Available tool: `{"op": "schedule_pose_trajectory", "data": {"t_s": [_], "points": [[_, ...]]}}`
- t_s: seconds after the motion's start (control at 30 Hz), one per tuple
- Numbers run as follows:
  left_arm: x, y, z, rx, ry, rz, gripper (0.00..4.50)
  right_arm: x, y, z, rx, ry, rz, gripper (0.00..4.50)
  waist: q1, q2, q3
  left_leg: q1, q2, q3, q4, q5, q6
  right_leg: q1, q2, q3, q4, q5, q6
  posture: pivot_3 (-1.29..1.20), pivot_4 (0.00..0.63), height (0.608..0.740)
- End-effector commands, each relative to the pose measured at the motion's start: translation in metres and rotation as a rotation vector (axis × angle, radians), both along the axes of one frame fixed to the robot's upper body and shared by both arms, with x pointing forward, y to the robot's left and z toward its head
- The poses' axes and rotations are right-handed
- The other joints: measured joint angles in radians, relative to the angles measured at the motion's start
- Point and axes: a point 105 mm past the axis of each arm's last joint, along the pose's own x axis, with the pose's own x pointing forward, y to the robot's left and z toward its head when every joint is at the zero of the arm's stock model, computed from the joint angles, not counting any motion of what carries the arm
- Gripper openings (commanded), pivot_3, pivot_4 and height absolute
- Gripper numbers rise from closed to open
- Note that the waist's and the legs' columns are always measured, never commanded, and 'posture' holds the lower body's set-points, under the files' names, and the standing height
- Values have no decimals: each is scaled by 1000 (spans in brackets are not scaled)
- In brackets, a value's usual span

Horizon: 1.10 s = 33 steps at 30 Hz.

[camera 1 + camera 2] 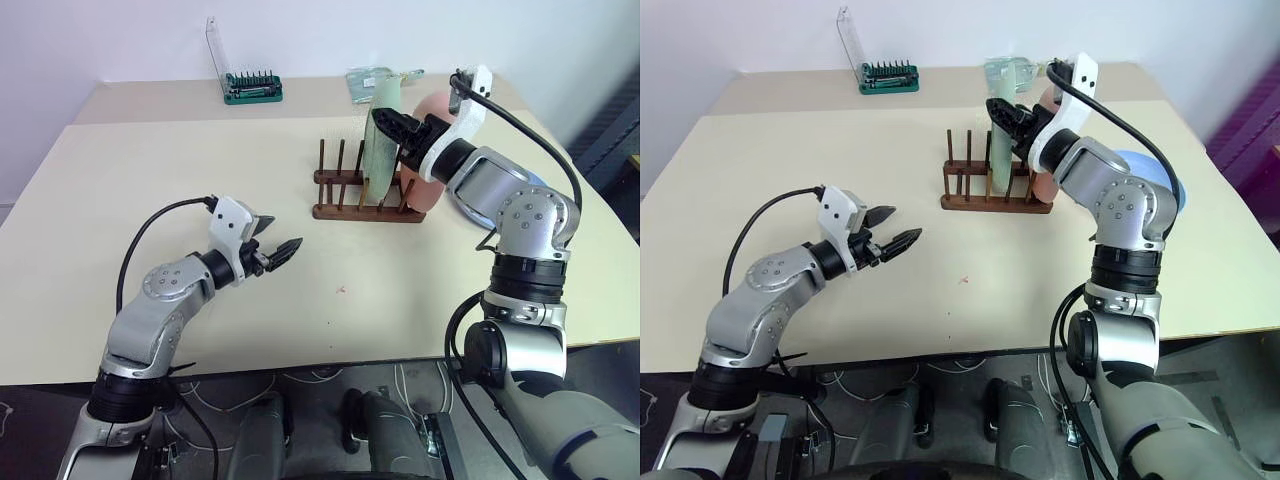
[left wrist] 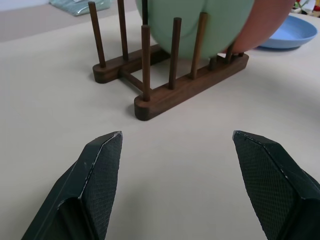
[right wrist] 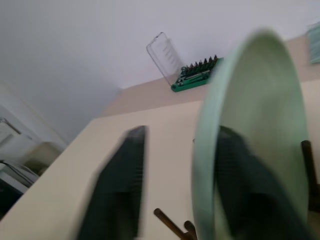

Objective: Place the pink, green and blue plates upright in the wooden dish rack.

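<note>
A robotics lab or test room, by its look: two plain beige counters (image 1: 150, 190) pushed together against a bare white wall (image 1: 300, 35), a green screwdriver-bit set in a clear open-lidded case (image 1: 252, 88) at the back, and loose white cables (image 1: 330, 385) trailing over the dark floor.

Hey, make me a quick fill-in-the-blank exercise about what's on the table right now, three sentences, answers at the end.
1. The green plate stands upright in the wooden dish rack, next to the ____ plate.
2. The blue plate lies flat on the ____, outside the rack.
3. The left gripper hovers over the table with its fingers ____ and nothing between them.

Missing words: pink; table; open
</note>
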Motion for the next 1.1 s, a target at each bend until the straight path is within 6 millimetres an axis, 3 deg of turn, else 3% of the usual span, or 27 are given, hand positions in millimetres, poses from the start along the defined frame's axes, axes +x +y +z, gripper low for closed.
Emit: {"op": "schedule_pose_trajectory", "data": {"t_s": [0.03,0.17,0.3,0.4,0.47,0.57,0.63,0.73,0.9,1.1], "points": [[-5,-5,10,-1,-50,-25,3629,-9,3,30,-138,-188,-16,3546,0,0,0,0,0,0,0,0,0,0,0,0,0,0,0,0,150,730],[-5,-8,12,-13,-57,-33,3629,-10,-1,39,-280,-304,-54,3546,-1,0,0,0,0,-1,0,0,0,0,0,0,0,0,0,0,150,730],[-3,-8,14,-24,-66,-26,3629,-30,-9,59,-451,-537,-39,3546,2,1,0,-1,0,-1,0,0,0,0,0,0,-1,0,0,0,150,730],[0,-7,13,-27,-65,-13,3629,-39,-27,66,-480,-604,-48,3546,2,0,0,-1,0,-1,0,0,0,0,0,0,-2,0,1,0,150,730],[-2,-8,12,-27,-61,-27,3629,-43,-54,62,-534,-591,-53,3546,3,0,0,0,0,-1,0,0,0,1,0,0,-2,0,1,0,150,730],[-4,-12,10,-26,-53,-59,3629,-40,-112,41,-631,-468,-134,3546,11,0,0,-1,-1,-1,0,0,0,2,-1,-1,-4,-2,-3,0,150,730],[-5,-14,9,-25,-49,-71,3629,-39,-133,24,-653,-393,-146,3546,13,0,0,0,-1,0,0,-1,1,2,-1,-1,-4,-3,-3,0,150,730],[-4,-17,7,-16,-50,-92,3629,-43,-147,-26,-815,-255,-92,3546,6,0,0,0,-1,1,0,-1,1,2,0,0,-4,-3,-3,0,150,730],[-1,-22,9,-16,-59,-109,3629,-31,-171,-89,-989,-53,-137,3546,-4,2,0,1,0,1,0,-1,1,0,1,1,-2,-2,-2,0,150,730],[-2,-22,10,-12,-63,-108,3629,-16,-185,-131,-1132,50,-168,3546,0,2,0,0,-1,1,0,-1,1,1,0,1,-3,-2,-2,0,150,730]]}}
